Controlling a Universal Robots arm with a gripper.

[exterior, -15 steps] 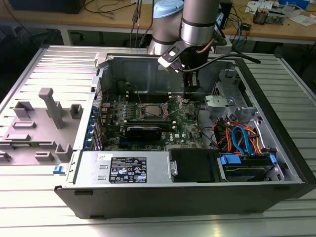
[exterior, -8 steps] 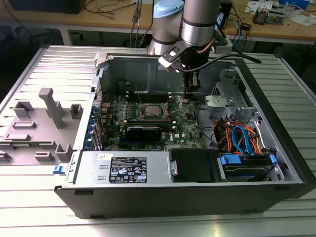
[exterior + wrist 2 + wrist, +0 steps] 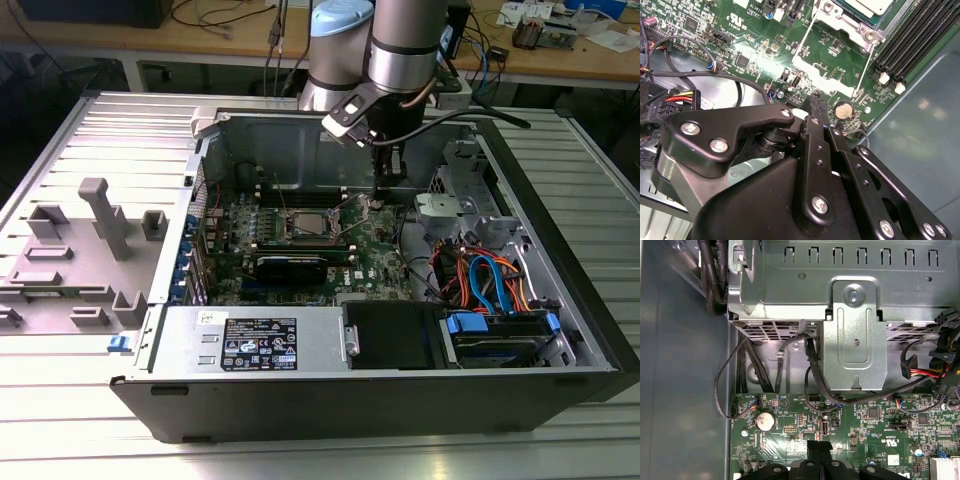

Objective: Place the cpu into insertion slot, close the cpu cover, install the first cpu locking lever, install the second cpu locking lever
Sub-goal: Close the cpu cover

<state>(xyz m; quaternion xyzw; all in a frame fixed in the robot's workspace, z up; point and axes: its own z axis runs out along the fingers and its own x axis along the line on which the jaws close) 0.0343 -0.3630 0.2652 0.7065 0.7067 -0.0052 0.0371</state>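
The cpu (image 3: 308,224) lies silver-top up in the insertion slot (image 3: 283,238) on the green board; its corner also shows in the second wrist view (image 3: 871,5). The silver cpu cover (image 3: 856,26) stands open beside it. Two thin wire locking levers (image 3: 809,35) (image 3: 866,60) stick out from the socket, unlatched. My gripper (image 3: 385,182) hangs low over the board on the exterior view's right of the socket, near a coin battery (image 3: 765,420). Its black fingertips (image 3: 820,449) are pressed together, shut, with nothing between them; they also show in the second wrist view (image 3: 817,106).
A metal drive cage (image 3: 855,340) with black cables (image 3: 812,370) stands close beside the gripper. Memory slots (image 3: 910,40) run past the socket. A labelled power supply (image 3: 255,342) and orange and blue cables (image 3: 490,280) fill the near side of the open case (image 3: 300,410).
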